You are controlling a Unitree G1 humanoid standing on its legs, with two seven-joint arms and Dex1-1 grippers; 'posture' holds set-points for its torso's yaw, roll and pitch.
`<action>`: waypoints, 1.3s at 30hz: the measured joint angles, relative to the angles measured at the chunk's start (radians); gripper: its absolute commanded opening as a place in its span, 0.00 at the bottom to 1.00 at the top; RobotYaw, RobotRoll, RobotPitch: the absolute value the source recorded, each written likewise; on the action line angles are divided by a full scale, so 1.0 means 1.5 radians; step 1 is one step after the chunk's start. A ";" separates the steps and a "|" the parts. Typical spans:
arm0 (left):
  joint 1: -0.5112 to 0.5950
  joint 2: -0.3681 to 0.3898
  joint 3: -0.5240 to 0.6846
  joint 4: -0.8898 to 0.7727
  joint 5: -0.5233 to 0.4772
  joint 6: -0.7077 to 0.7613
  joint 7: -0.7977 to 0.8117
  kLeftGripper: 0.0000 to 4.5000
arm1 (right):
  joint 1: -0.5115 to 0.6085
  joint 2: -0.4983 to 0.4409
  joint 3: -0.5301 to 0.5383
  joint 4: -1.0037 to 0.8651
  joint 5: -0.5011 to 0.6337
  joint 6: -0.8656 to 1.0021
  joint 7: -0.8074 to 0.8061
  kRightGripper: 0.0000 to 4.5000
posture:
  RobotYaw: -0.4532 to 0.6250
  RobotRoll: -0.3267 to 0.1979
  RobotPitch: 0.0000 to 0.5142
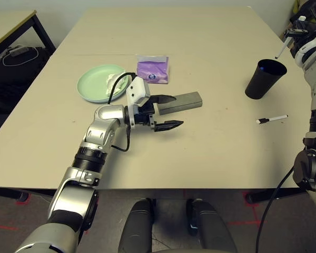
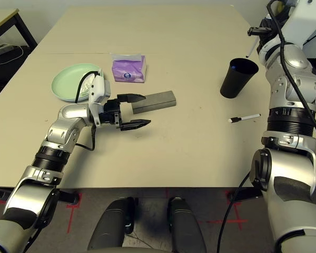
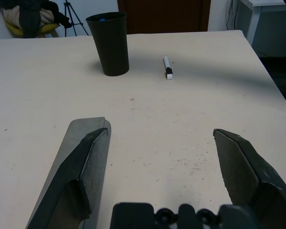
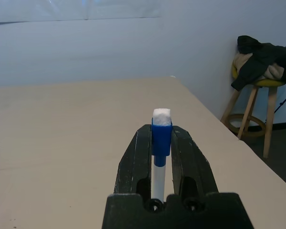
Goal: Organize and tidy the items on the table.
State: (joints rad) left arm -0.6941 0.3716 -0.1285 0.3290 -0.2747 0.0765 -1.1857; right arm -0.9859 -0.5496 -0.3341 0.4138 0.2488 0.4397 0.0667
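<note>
Farthest left on the table (image 1: 210, 158) I see the pale green plate (image 1: 95, 87) with the crumpled tissue (image 1: 115, 80) lying in it, which reads to me as rubbish gathered onto one dish. Just beyond it sits the purple tissue pack (image 1: 152, 69). My left gripper (image 1: 166, 112) hovers low with its fingers spread wide and nothing between them; one finger overlaps the near end of the grey glasses case (image 1: 181, 101), the other hangs over bare tabletop on the side nearer me. In the left wrist view the case (image 3: 76, 176) lies under one finger rather than in the gap, so I judge I would need to shift sideways before closing.

Moving right, a white pen with a black cap (image 1: 272, 119) lies loose on the table, near the black cup (image 1: 264, 79). My right gripper (image 4: 161, 143) is raised above and behind that cup, clamped on a blue-capped pen (image 4: 160, 138), presumably held there for dropping into the cup.
</note>
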 measured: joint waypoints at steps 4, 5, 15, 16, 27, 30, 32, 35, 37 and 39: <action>0.000 0.000 0.001 0.000 0.000 -0.005 0.010 1.00 | 0.001 0.001 0.000 0.004 0.000 0.000 0.000 0.09 | 0.49 0.62 0.19; 0.000 -0.001 0.002 0.000 0.000 -0.006 0.014 1.00 | 0.001 0.001 0.000 0.004 0.000 0.000 -0.001 0.09 | 0.49 0.62 0.19; -0.009 -0.009 0.019 0.005 0.000 -0.009 0.044 1.00 | 0.016 0.005 0.000 0.003 0.000 0.000 -0.006 0.09 | 0.49 0.62 0.19; -0.013 -0.010 0.022 0.009 0.000 -0.009 0.051 1.00 | 0.017 0.005 0.000 0.003 0.000 0.001 -0.007 0.09 | 0.49 0.62 0.19; -0.032 -0.020 0.035 0.029 -0.001 -0.002 0.086 1.00 | 0.021 0.006 0.002 0.001 -0.006 0.006 -0.010 0.91 | 0.49 0.62 0.19; -0.032 -0.021 0.035 0.029 -0.001 -0.001 0.087 1.00 | 0.021 0.006 0.003 0.001 -0.006 0.006 -0.010 0.99 | 0.50 0.62 0.19; -0.033 -0.021 0.035 0.029 -0.002 0.001 0.090 1.00 | 0.021 0.006 0.004 0.001 -0.010 0.006 -0.010 0.99 | 0.50 0.62 0.19; -0.037 -0.021 0.042 0.029 -0.003 0.009 0.095 1.00 | 0.021 0.006 0.005 0.001 -0.012 0.005 -0.008 0.99 | 0.50 0.62 0.20; -0.042 -0.021 0.050 0.029 -0.004 0.018 0.100 1.00 | 0.021 0.008 0.006 0.001 -0.011 -0.002 0.009 0.99 | 0.50 0.62 0.20; -0.046 -0.021 0.053 0.029 -0.005 0.024 0.106 1.00 | 0.026 0.011 0.010 -0.003 -0.002 -0.014 0.049 0.99 | 0.50 0.62 0.20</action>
State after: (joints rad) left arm -0.7635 0.3404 -0.0492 0.3728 -0.2819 0.1132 -1.0274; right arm -0.9469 -0.5326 -0.3193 0.4092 0.2455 0.4194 0.1408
